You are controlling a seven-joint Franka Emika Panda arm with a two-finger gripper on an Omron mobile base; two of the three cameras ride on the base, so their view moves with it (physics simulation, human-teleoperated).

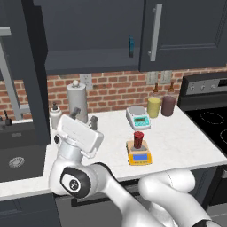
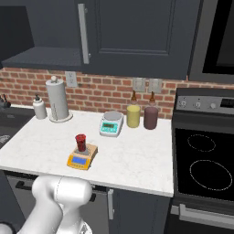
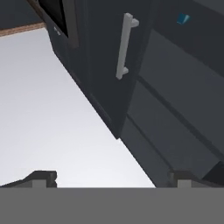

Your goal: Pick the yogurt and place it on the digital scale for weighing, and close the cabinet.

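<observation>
wall: red brick backsplash | worktop: white marble counter | right: black stove

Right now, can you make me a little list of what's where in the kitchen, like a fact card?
yogurt: dark red cup standing upright on the digital scale
digital scale: orange-yellow, on the white counter, near the front edge
white scale: behind it, nothing on its plate
yellow jar and dark jar: side by side at the brick wall
cabinet: left door hanging open
gripper: fingers apart, holding nothing
</observation>
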